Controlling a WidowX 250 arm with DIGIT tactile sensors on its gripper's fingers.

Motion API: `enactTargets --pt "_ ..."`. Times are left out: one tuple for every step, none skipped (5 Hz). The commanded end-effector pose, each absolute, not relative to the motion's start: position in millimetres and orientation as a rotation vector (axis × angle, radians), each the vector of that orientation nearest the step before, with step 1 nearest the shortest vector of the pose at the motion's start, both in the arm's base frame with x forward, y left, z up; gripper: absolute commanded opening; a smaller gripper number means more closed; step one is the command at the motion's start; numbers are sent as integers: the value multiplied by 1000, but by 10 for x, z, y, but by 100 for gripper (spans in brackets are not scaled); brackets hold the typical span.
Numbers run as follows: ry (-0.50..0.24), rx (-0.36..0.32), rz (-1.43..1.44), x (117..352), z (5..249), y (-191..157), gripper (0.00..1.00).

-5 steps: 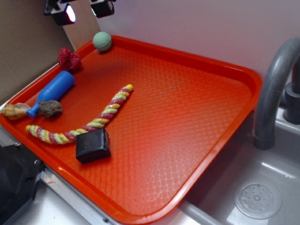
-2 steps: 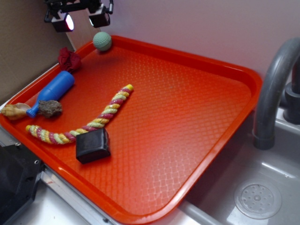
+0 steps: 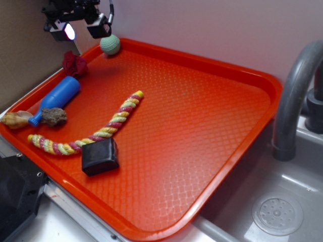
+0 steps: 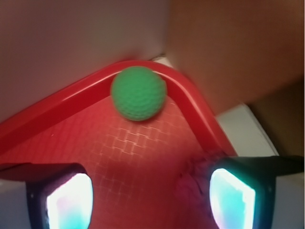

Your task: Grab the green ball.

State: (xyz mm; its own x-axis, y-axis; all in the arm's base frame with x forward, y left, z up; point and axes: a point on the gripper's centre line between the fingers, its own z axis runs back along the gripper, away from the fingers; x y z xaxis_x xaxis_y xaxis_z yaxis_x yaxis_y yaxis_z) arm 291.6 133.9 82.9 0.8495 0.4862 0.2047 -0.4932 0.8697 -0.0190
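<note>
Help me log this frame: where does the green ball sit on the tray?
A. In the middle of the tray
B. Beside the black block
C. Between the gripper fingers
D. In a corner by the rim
D: the green ball rests in the far corner, against the tray rim; the open gripper hangs above, short of it.

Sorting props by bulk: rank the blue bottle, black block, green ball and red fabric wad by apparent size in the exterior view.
1. blue bottle
2. black block, though it sits nearest the camera
3. green ball and red fabric wad: too alike to rank
</note>
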Motion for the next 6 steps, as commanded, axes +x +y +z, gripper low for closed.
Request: enactTargets --pt "-220 97 517 3096 623 1496 100" --pt "-213 92 514 3179 607 1468 100" --pt "-228 79 533 3322 650 1468 100" --pt "-230 86 522 3334 634 1463 100" --pt "-222 100 507 3343 589 1434 100" --pt "-215 120 504 3353 537 1424 100"
